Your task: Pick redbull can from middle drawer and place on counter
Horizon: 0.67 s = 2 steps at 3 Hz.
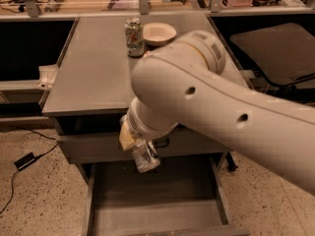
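My gripper (139,149) hangs below the big white arm, in front of the cabinet and just under the counter's front edge. It is shut on the redbull can (146,157), a slim silver can held tilted in the air above the open middle drawer (162,195). The drawer's grey floor below the can is bare. The grey counter (93,68) lies above and behind the gripper.
A green-and-white can (134,36) and a white bowl (159,33) stand at the back of the counter. My arm hides the counter's right part. A grey drawer front with a dark handle (93,146) sits behind the gripper. A black chair (275,48) is at the right, cables on the floor at the left.
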Motion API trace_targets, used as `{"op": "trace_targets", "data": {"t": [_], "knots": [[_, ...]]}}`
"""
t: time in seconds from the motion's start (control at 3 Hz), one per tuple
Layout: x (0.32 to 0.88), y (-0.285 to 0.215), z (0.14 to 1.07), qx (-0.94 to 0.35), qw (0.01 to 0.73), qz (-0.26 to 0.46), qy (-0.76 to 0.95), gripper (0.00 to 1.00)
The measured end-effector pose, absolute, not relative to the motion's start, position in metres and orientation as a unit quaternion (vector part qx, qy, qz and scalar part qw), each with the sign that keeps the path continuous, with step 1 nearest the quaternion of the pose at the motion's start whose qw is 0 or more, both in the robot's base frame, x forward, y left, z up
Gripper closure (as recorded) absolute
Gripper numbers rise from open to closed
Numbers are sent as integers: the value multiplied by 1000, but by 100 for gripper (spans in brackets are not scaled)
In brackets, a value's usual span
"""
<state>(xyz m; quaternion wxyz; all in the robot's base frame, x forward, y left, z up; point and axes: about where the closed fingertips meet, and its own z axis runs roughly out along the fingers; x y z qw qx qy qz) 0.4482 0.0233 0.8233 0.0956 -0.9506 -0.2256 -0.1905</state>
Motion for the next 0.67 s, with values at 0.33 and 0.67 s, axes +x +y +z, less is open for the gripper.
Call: {"op": "trace_targets", "data": {"t": [0.33, 0.67], "knots": [[473, 30, 875, -946, 80, -193, -246, 100], [509, 46, 921, -945, 73, -199, -249, 100]]}}
